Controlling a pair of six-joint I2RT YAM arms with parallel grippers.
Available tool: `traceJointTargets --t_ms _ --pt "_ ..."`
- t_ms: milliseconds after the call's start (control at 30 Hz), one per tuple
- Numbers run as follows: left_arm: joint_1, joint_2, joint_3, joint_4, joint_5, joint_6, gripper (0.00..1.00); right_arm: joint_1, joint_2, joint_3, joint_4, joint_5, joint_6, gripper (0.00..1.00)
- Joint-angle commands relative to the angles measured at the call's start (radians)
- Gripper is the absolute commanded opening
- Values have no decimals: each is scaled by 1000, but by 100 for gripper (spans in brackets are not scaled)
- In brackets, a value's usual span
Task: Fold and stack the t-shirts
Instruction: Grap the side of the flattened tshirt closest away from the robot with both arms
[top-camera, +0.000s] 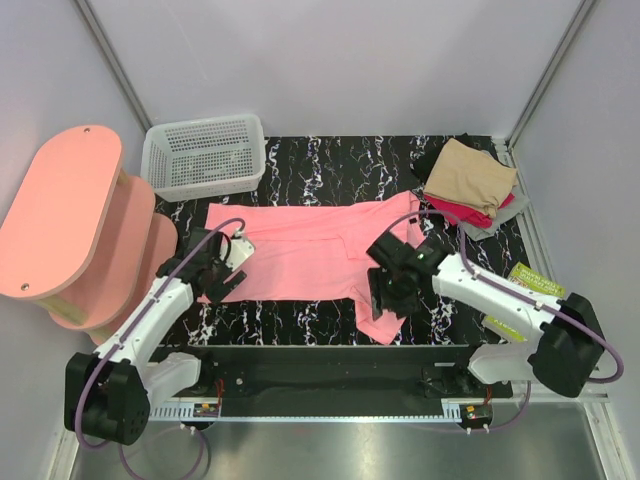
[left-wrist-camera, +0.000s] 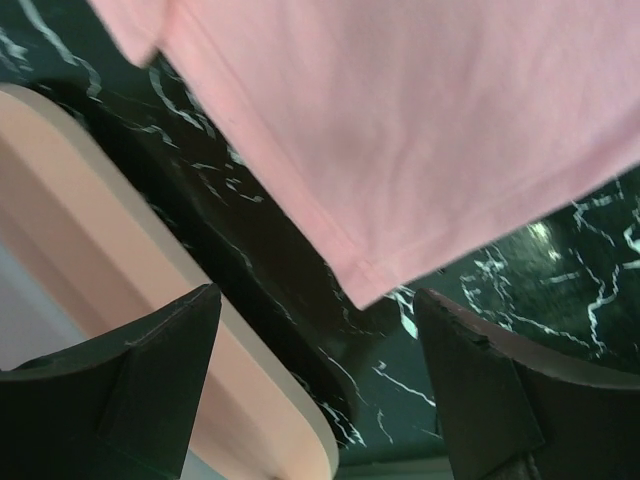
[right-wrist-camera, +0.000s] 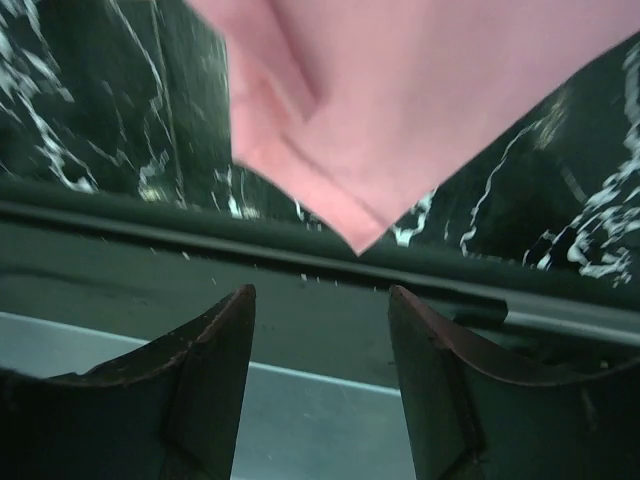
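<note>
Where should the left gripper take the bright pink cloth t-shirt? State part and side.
On the bright pink cloth t-shirt, take the near-left corner with the left gripper, coming from the left: it lies flat on the black marble table, pointing between open jaws.

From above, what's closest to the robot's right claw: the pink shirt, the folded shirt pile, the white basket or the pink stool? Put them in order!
1. pink shirt, directly under the right gripper
2. folded shirt pile, far right corner
3. white basket, far left
4. pink stool, at the table's left edge
</note>
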Motion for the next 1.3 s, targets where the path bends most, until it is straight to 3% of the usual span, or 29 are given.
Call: traceJointTargets --t_ms 0,233,833,1267 --pt "-5 -7 -31 4 -15 13 84 144 -35 15 -47 3 98 64" --pt "-5 -13 -118 30 -34 36 84 232 28 17 -138 148 129 64" --pt "-3 188 -178 191 -52 1 81 235 77 -158 9 138 189 66" --pt "-2 202 -193 224 -55 1 77 233 195 -178 138 127 169 63"
